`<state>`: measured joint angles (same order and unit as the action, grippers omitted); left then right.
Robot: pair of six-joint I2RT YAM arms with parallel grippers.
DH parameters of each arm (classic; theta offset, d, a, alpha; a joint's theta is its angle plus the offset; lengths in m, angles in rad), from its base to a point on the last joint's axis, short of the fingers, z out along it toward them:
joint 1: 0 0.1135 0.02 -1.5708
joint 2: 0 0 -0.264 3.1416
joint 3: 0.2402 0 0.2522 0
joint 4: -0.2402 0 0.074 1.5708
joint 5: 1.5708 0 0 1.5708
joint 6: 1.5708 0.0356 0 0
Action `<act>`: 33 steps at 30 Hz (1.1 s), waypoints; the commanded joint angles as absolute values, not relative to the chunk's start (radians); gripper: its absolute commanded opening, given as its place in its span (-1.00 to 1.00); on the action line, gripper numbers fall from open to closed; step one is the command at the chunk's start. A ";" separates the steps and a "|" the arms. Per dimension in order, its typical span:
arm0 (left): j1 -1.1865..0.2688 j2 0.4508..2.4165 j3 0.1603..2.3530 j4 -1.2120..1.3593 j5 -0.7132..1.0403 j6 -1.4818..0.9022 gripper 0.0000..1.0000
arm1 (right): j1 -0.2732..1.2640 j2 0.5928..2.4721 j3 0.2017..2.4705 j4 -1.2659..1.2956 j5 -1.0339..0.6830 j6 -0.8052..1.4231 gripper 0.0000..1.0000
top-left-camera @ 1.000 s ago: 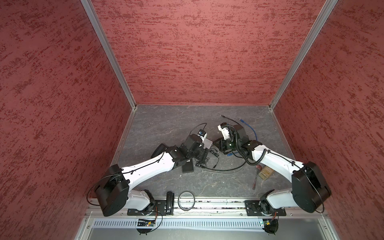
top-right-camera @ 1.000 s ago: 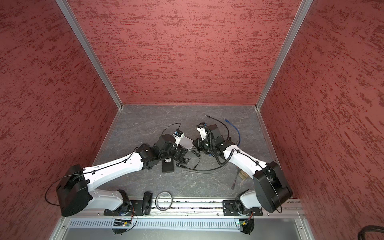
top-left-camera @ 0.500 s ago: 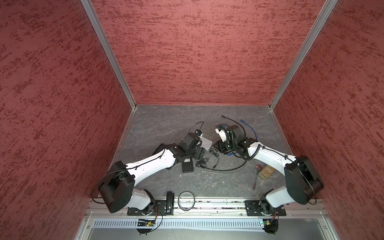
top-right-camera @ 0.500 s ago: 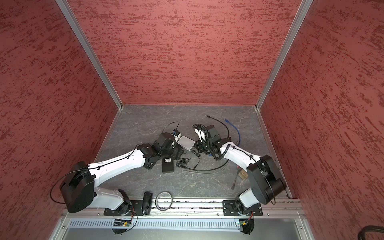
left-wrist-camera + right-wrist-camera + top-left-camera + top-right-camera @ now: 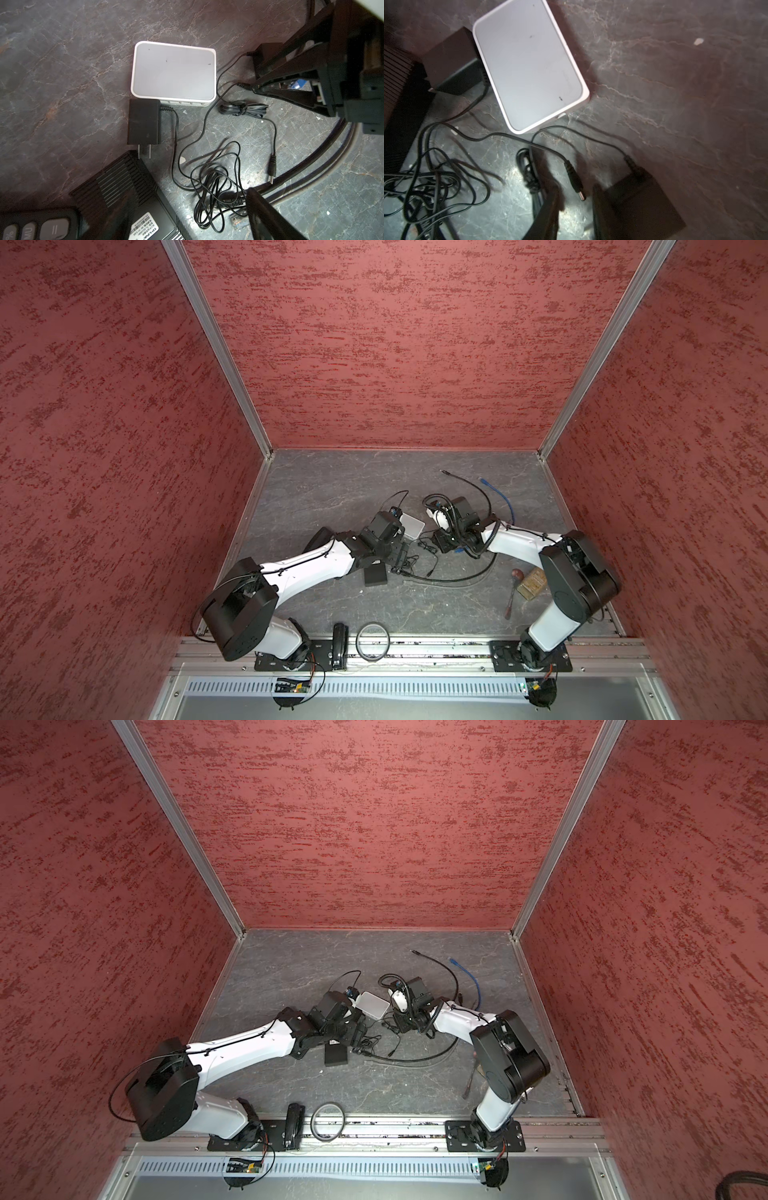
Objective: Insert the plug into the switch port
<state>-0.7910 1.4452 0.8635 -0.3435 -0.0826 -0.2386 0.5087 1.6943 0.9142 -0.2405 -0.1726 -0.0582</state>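
The white switch (image 5: 412, 526) (image 5: 374, 1006) lies flat on the grey table, its port row (image 5: 187, 102) facing the cable tangle. A black barrel plug (image 5: 574, 180) (image 5: 242, 85) lies between the fingertips of my right gripper (image 5: 572, 209) (image 5: 441, 545), which stands slightly open with table showing on either side of the plug's tip. My left gripper (image 5: 401, 558) hovers open over tangled thin cables (image 5: 209, 187). Both of its fingers (image 5: 264, 216) show in the left wrist view, and it holds nothing.
A black TP-Link switch (image 5: 128, 197), a calculator (image 5: 31, 226) and two black power adapters (image 5: 144, 122) (image 5: 633, 205) crowd the white switch. A second barrel plug (image 5: 272, 168), a thick black cable (image 5: 457, 578), a blue Ethernet cable (image 5: 498, 493), a screwdriver (image 5: 513, 593) and a wooden block (image 5: 532, 585) lie nearby.
My left gripper has drawn back from the white switch toward the table's front, leaving its top uncovered. The right gripper's jaws have parted a little.
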 commanded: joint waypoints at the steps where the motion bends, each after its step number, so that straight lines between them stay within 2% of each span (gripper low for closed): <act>1: -0.791 1.423 0.850 -0.310 -0.075 -0.262 0.70 | 0.508 1.719 0.959 -0.242 -0.140 -0.093 -0.42; 11: -0.788 1.412 0.831 -0.287 -0.079 -0.270 0.71 | 0.508 1.775 1.012 -0.293 -0.156 -0.120 -0.42; 17: -0.788 1.403 0.821 -0.272 -0.083 -0.273 0.71 | 0.512 1.742 1.003 -0.303 -0.209 -0.127 -0.43; 24: -0.782 1.381 0.795 -0.246 -0.074 -0.277 0.71 | 0.518 1.785 1.037 -0.346 -0.142 -0.133 -0.41; 33: -0.779 1.353 0.770 -0.229 -0.075 -0.286 0.72 | 0.523 1.814 1.070 -0.376 -0.176 -0.149 -0.44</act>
